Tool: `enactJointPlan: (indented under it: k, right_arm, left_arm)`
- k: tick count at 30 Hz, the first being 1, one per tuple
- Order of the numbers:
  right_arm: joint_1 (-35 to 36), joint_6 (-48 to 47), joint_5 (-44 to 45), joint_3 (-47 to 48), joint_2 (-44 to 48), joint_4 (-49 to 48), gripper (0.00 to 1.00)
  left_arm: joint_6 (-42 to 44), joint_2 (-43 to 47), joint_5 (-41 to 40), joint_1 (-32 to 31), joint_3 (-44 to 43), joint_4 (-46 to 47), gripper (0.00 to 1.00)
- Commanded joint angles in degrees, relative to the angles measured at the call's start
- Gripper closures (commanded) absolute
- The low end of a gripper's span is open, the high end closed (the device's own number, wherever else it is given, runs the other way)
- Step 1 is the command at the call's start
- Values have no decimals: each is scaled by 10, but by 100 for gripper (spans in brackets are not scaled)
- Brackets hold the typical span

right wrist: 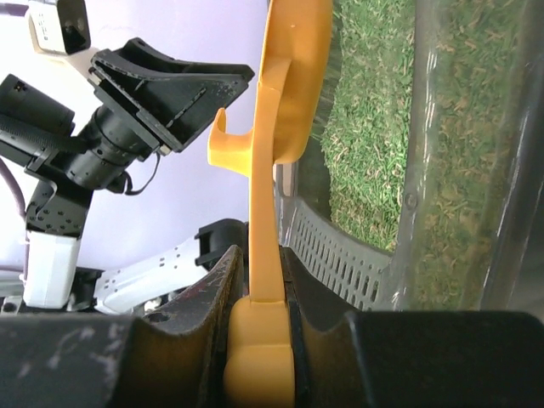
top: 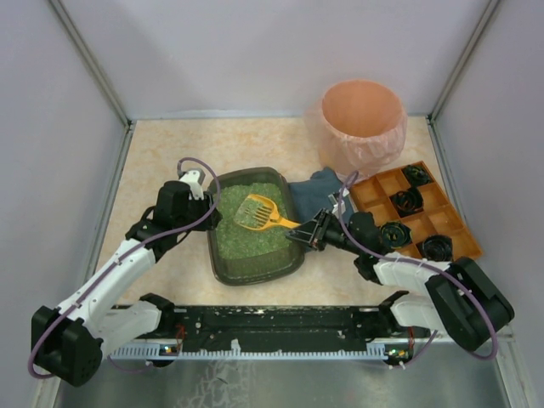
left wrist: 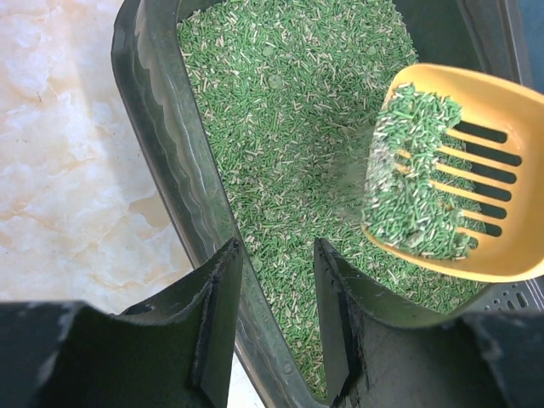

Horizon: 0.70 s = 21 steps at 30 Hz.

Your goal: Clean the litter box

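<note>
So the litter box point(top: 255, 274) sits mid-table between the two arms, full of green litter. The left gripper point(top: 212, 218) is hovering over its left rim, jaws only partly apart with nothing between them. The right gripper point(top: 304, 236) is clamped tight on the handle of a yellow scoop point(top: 257, 212), which hangs over the box loaded with litter.
</note>
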State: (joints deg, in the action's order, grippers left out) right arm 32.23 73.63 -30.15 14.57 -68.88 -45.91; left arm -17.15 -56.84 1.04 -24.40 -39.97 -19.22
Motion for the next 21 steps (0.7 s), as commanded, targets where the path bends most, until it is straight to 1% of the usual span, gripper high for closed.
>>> enactJointPlan:
  k: [1, 2, 4, 6, 8, 9, 10, 13, 15, 16, 17, 19, 21]
  right_arm:
    - [-18, -9, 15, 9, 23, -10, 100]
    - [-17, -12, 17, 8, 25, -9, 100]
    - [-1, -25, -15, 35, 8, -25, 100]
    - [-2, -35, -36, 49, 2, -14, 100]
    - [-24, -37, -8, 38, 27, 33, 100]
    - [-28, -35, 8, 34, 39, 45, 100]
    - [-27, -37, 6, 39, 41, 41, 100]
    - [-6, -48, -40, 70, 13, 22, 100]
    - [-20, -52, -16, 60, 29, 69, 100]
    - [-26, -46, 6, 49, 41, 80, 100]
    - [-27, -41, 13, 42, 46, 66, 100]
    - [-9, -49, -17, 58, 29, 51, 100]
    - [0, -82, -39, 87, 18, 95, 100]
  left_arm:
    - [-2, 7, -1, -2, -5, 9, 54]
    - [-3, 7, -2, -1, -6, 6, 54]
    - [-3, 8, -3, -1, -5, 7, 54]
    - [-3, 6, 0, -1, -4, 13, 54]
    - [-3, 2, 4, -2, -7, 12, 54]
    - [-2, 1, 3, -2, -9, 7, 54]
    - [-3, 1, 1, -2, -10, 2, 54]
    - [-3, 7, 0, -2, -4, 9, 54]
    - [-3, 7, 2, -2, -4, 14, 54]
    - [-3, 7, 1, -2, -5, 12, 54]
    - [-4, 8, 0, -2, -5, 7, 54]
    - [-4, 9, -2, -2, -3, 7, 54]
    - [-4, 10, 0, -2, -2, 14, 54]
